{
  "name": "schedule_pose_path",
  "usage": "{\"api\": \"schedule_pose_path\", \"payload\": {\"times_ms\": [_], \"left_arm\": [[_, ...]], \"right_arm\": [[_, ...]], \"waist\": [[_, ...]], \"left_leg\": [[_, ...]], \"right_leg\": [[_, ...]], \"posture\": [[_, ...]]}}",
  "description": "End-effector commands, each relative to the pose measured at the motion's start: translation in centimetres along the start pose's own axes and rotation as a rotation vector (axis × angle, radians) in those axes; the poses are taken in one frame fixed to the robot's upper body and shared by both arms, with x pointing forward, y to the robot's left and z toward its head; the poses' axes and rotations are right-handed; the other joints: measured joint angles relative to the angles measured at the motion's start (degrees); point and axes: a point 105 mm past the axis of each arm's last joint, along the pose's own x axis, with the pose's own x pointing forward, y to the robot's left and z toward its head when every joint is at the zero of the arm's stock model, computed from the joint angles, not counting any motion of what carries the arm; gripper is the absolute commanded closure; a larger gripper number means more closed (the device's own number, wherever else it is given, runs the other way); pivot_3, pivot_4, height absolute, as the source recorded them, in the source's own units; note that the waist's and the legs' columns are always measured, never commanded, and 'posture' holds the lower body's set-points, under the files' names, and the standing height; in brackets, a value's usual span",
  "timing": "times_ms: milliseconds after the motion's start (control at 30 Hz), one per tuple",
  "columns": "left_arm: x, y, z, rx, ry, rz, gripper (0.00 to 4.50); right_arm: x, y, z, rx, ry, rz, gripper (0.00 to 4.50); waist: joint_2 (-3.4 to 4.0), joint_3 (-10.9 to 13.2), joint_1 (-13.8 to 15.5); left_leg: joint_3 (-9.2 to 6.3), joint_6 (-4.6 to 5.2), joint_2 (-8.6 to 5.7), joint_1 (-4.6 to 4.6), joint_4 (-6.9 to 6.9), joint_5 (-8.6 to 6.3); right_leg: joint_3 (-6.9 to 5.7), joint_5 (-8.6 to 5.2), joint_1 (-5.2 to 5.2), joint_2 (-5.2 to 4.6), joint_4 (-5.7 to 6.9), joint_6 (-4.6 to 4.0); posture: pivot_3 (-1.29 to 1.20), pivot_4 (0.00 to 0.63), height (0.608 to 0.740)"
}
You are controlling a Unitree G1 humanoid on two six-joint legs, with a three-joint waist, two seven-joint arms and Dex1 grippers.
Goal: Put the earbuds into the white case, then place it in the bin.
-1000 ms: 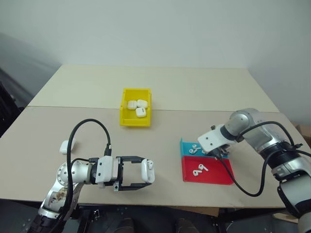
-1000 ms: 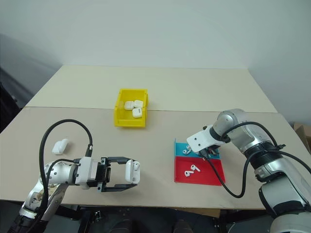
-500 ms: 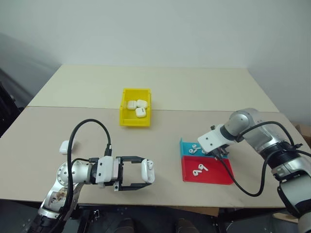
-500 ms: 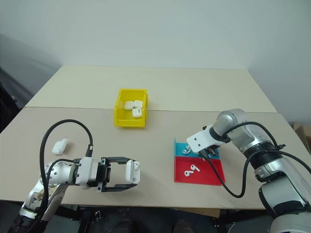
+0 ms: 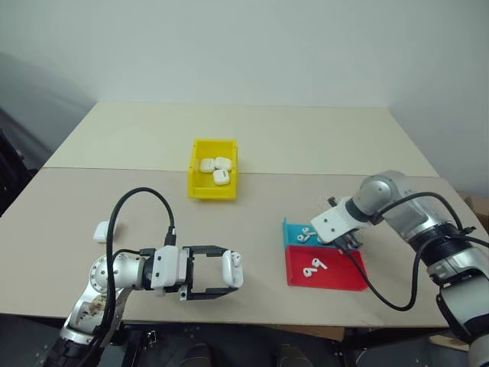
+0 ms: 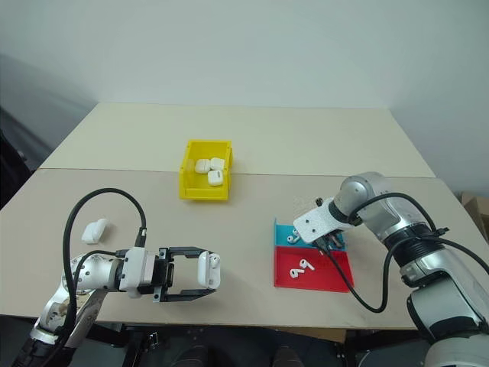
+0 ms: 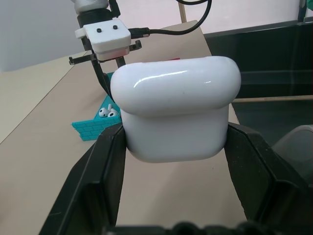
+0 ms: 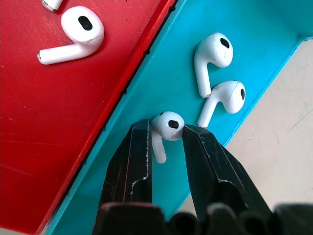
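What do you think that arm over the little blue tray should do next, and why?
Probably lift straight up. The right gripper has its fingertips pinched around one earbud in the blue tray, while the left gripper holds the white case ready near the table's front edge. Raising the earbud clear of the tray wall comes before carrying it over.

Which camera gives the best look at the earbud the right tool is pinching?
The right wrist view: the earbud sits large between the right tool fingertips, over the blue tray. In the head views the tool's white mount covers that spot. The left wrist view shows the tool far off, with the pinched earbud too small to tell.
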Motion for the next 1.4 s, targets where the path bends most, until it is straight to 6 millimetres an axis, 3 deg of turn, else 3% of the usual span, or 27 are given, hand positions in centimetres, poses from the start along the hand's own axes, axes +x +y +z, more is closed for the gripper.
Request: {"api": "schedule_pose_path", "payload": {"times_ms": [33,333,633,900,1167,1400], "left_arm": [[0.0,0.1,0.8,0.044,-0.019,-0.004,1.75],[0.0,0.2,0.8,0.046,-0.02,-0.003,1.75],[0.2,0.8,1.0,0.052,-0.036,0.001,1.75],[0.4,1.3,1.0,0.054,-0.051,0.006,1.75],[1.0,3.0,2.3,0.034,-0.127,0.065,1.75],[2.5,4.6,3.6,0.011,-0.225,0.082,1.75]], "right_arm": [[-0.5,-0.3,-0.1,-0.007,0.006,-0.033,3.19],[-0.9,-0.6,-0.2,0.011,0.006,-0.055,3.19],[-3.8,-1.8,0.3,0.123,-0.074,-0.179,3.19],[-5.1,-1.7,0.4,0.254,-0.15,-0.26,3.19],[-9.7,-1.8,2.5,0.43,-0.404,-0.465,3.19],[-15.6,-1.3,6.6,0.474,-0.656,-0.65,3.19]], "waist": [[0.0,0.0,0.01],[0.0,0.0,0.01],[0.0,0.0,0.04],[0.0,0.0,0.04],[0.0,0.0,0.08],[0.0,0.0,0.16]], "left_leg": [[0.0,0.0,0.0,0.0,0.0,0.0],[0.0,0.0,0.0,0.04,0.0,0.0],[0.01,0.0,0.0,0.05,0.0,0.0],[0.01,0.0,0.0,0.05,0.0,0.0],[0.0,0.0,0.0,0.04,0.0,0.0],[-0.04,0.0,-0.02,0.04,0.01,0.0]], "right_leg": [[0.0,0.0,0.0,0.0,0.0,0.0],[0.0,0.0,0.04,0.0,0.01,0.0],[0.01,0.0,0.03,0.0,0.02,0.0],[0.01,0.0,0.05,0.0,0.02,0.0],[0.02,0.0,0.05,0.0,0.03,0.0],[0.01,-0.01,0.07,0.01,0.05,0.02]], "posture": [[0.0,0.15,0.74],[0.0,0.15,0.74],[0.0,0.15,0.74],[0.0,0.15,0.74],[0.0,0.15,0.74],[0.0,0.15,0.74]]}}
